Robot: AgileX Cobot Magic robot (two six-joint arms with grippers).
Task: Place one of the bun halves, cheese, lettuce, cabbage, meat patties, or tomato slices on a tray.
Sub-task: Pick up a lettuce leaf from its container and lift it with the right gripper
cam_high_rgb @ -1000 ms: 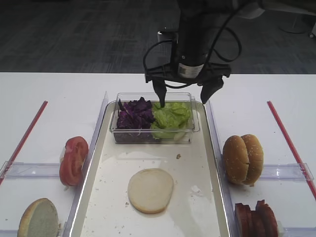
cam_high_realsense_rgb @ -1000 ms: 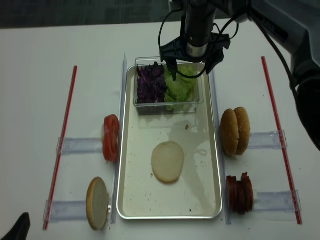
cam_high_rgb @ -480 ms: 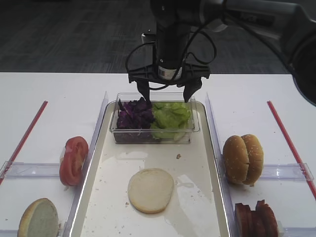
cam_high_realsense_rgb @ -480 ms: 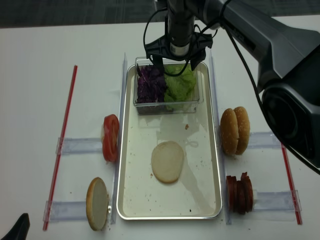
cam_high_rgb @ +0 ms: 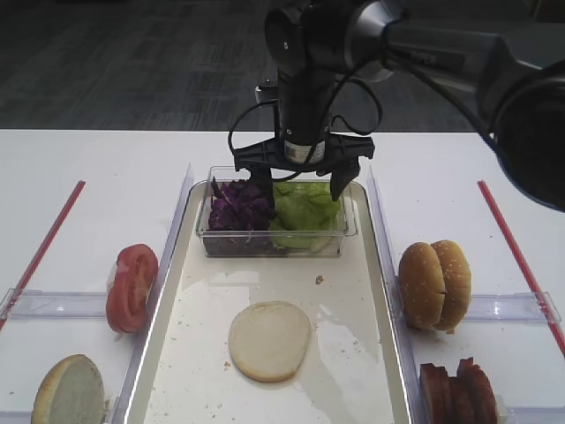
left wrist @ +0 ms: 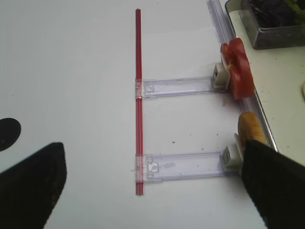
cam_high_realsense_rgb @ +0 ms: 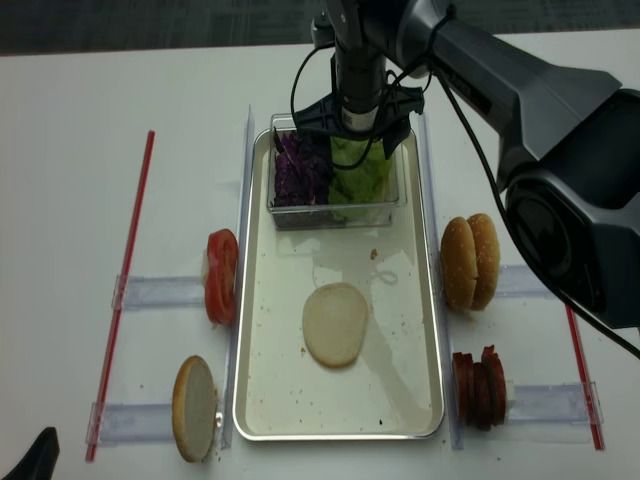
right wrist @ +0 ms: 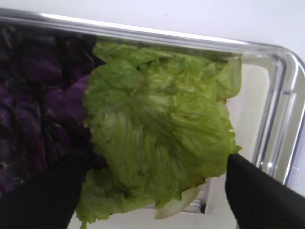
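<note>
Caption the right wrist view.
Open right gripper straddling lettuce beside purple cabbage in a clear box.

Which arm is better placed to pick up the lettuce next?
The right. The right gripper hangs open directly over the lettuce in the clear box, fingers straddling the leaf. The left gripper sits far off, over bare table near the red strip.

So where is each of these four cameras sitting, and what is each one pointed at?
Exterior high: in front of the table, angled down at the tray; the right arm and its open pincer show.
Realsense: overhead, looking down on the same tray; right arm shows.
Right wrist: on that arm, looking down on the lettuce; dark fingertips at the bottom corners.
Left wrist: faces bare table and the tomato slices; dark fingertips show.
Both high views and the right wrist share the lettuce.
</note>
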